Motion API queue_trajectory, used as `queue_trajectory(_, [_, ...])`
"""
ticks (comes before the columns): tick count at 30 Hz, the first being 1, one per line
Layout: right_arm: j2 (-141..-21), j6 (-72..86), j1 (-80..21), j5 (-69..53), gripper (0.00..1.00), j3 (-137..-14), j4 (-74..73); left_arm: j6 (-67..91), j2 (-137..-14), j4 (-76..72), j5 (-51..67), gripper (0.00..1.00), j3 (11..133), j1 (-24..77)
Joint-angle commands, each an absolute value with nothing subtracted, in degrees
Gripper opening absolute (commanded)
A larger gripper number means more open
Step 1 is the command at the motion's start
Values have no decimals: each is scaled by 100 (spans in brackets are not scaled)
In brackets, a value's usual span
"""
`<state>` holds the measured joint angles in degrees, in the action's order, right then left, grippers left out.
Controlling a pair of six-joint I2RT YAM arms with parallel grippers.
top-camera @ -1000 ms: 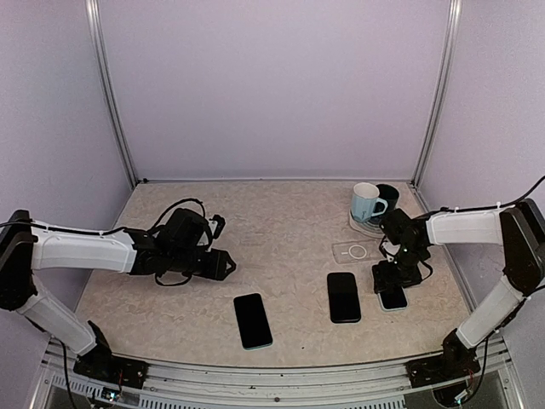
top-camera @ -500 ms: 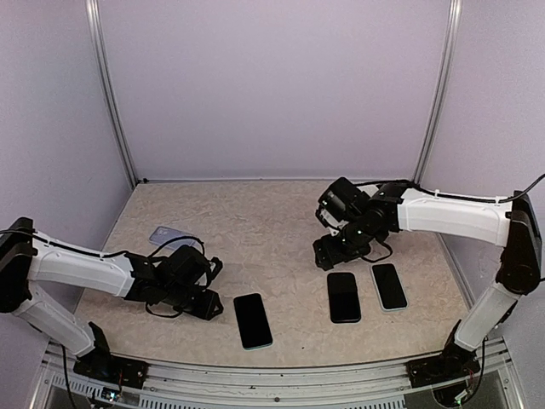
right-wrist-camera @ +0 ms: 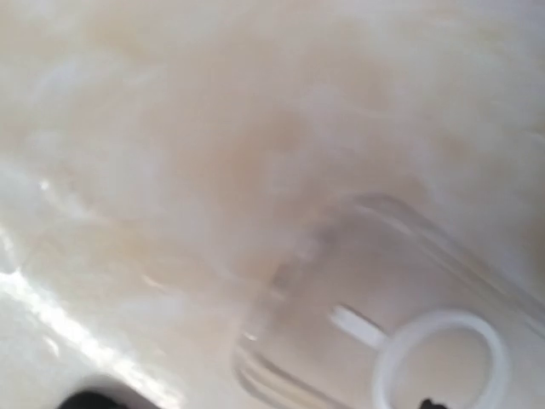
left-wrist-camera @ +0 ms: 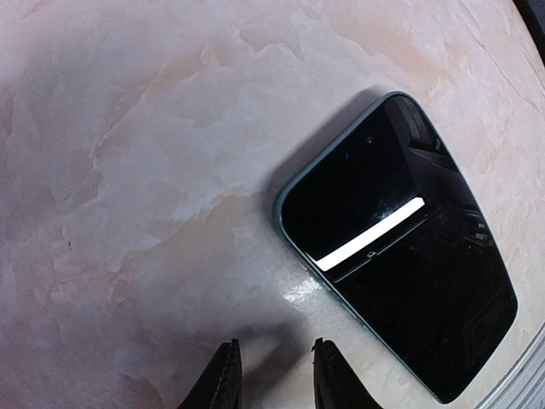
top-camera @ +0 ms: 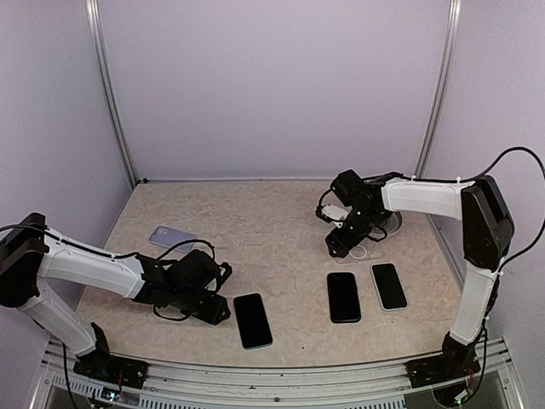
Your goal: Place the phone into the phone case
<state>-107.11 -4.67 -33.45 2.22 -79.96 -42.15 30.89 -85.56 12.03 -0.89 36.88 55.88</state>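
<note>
A clear phone case (top-camera: 361, 252) with a white ring lies at the right rear of the table. It shows at the lower right of the blurred right wrist view (right-wrist-camera: 383, 324). My right gripper (top-camera: 335, 248) is low at the case's left end, and its fingers do not show clearly. A dark phone with a teal edge (top-camera: 253, 320) lies face up near the front and also shows in the left wrist view (left-wrist-camera: 400, 247). My left gripper (top-camera: 218, 311) is just left of it. Its fingers (left-wrist-camera: 223, 382) are apart and empty above bare table, short of the phone's corner.
Two more dark phones (top-camera: 343, 296) (top-camera: 389, 286) lie side by side at the front right. A lavender case or phone (top-camera: 173, 238) lies at the left rear. A flat, round grey thing (top-camera: 390, 221) shows partly behind my right arm. The metal front rail (top-camera: 272, 375) runs close to the near phone.
My left gripper has come down and forward to the near phone's left side, uncovering the lavender item. My right arm left the rightmost phone and swung back to the clear case.
</note>
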Motion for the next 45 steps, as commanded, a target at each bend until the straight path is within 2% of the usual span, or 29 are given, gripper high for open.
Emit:
queue_trajectory(1, [-11355, -553, -3160, -383, 67, -8605, -4353, 2986, -8776, 1325, -119, 31, 3811, 5601])
queue_trajectory(6, [-11940, 847, -3085, -98, 58, -8637, -4325, 2986, -8827, 1376, -162, 31, 3918, 5603])
queue_trajectory(10, [-12160, 1334, -3089, -44, 47, -8483, -4235, 2954, -8742, 1391, -206, 31, 3972, 5592])
queue_trajectory(13, [-12118, 1523, -3106, -184, 28, -8455, -4147, 2893, -8723, 1477, -243, 31, 4069, 5587])
queue_trajectory(15, [-11986, 1652, -3119, -373, 4, -8455, -4043, 2891, -8677, 1496, -297, 31, 4101, 5590])
queue_trajectory(16, [-11876, 1727, -3120, -478, 0, -8461, -3995, 2891, -8633, 1494, -332, 31, 4119, 5585])
queue_trajectory(22, [-10748, 2402, -3120, -1379, 0, -8367, -2989, 2647, -8049, 1422, -948, 34, 4453, 5570])
queue_trajectory(25, [-10008, 3037, -3224, -1669, 0, -8106, -2147, 2374, -7683, 788, -1419, 41, 4553, 5583])
queue_trajectory(28, [-9282, 3691, -3606, -1337, 0, -7895, -1343, 1907, -7306, -577, -1735, 59, 4374, 5661])
queue_trajectory(32, [-8427, 4587, -4465, -408, 0, -7367, 16, 353, -7188, -2787, -2152, 80, 4163, 6087])
queue_trajectory(33, [-8285, 4731, -4649, -202, 0, -7249, 344, -47, -7265, -3181, -2226, 90, 4167, 6157])
queue_trajectory(35, [-8120, 4995, -4933, 63, 0, -7108, 787, -776, -7497, -3678, -2230, 98, 4279, 6258])
queue_trajectory(40, [-8030, 5113, -5457, 587, 0, -6977, 1342, -1392, -8011, -3935, -1627, 99, 4774, 6304])
queue_trajectory(45, [-8011, 5201, -5714, 691, 0, -6907, 1654, -983, -8409, -4167, -2159, 99, 5155, 6195])
